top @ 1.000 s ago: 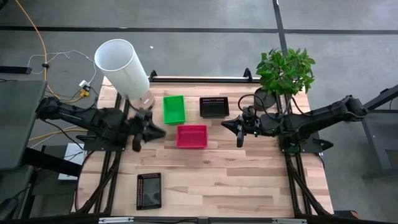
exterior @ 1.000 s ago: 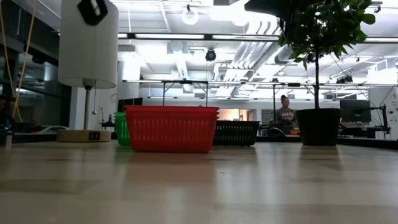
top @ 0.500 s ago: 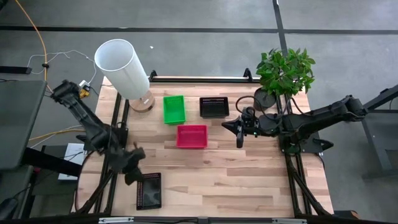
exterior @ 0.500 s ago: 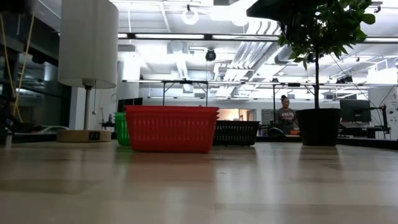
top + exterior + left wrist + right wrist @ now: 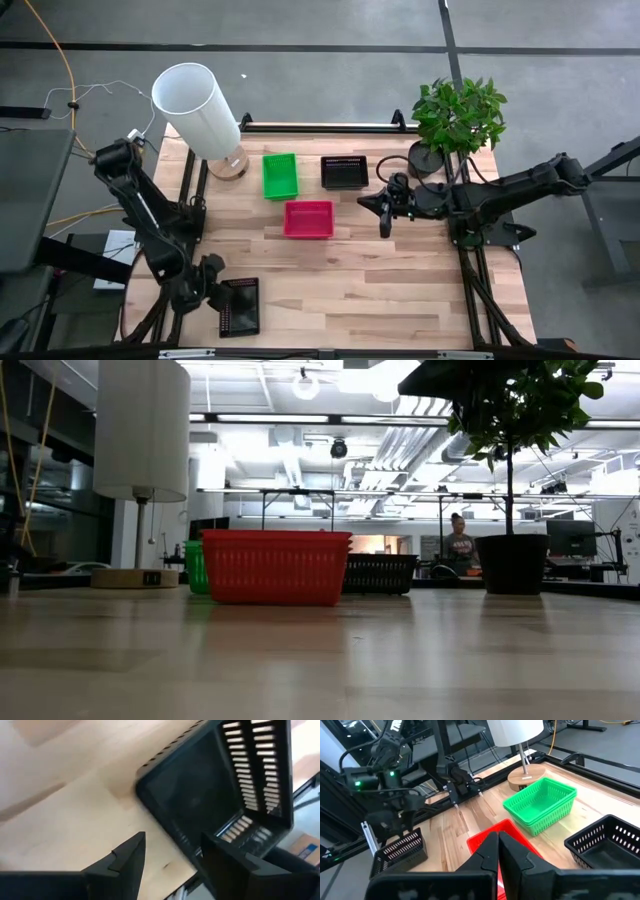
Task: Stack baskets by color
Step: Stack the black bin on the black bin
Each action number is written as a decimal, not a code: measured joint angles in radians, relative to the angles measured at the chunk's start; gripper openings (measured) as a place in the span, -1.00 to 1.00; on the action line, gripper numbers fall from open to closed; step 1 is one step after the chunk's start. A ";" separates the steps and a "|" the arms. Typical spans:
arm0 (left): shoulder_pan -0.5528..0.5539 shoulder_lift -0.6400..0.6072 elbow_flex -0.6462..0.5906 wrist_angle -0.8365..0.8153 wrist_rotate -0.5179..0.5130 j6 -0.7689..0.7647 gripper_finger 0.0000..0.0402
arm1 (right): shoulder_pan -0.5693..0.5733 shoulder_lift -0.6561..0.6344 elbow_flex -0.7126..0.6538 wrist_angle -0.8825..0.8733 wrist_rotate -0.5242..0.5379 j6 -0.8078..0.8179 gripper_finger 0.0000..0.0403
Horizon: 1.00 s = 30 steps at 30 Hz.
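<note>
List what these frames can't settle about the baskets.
- Stack counts: the green basket, pink basket and far black basket may be nested; the high view looks straight down.
- Near black basket: absent from the low view, cropped in the left wrist view.
- Left hand: contact with that basket unclear.

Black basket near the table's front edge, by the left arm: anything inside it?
The black basket looks empty: its bare dark floor shows past the left gripper's open fingers. One corner is covered.
</note>
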 joint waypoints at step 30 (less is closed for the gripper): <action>0.093 -0.087 0.000 0.108 -0.126 0.231 -0.99 | -0.029 0.000 0.000 0.009 -0.034 0.027 -1.00</action>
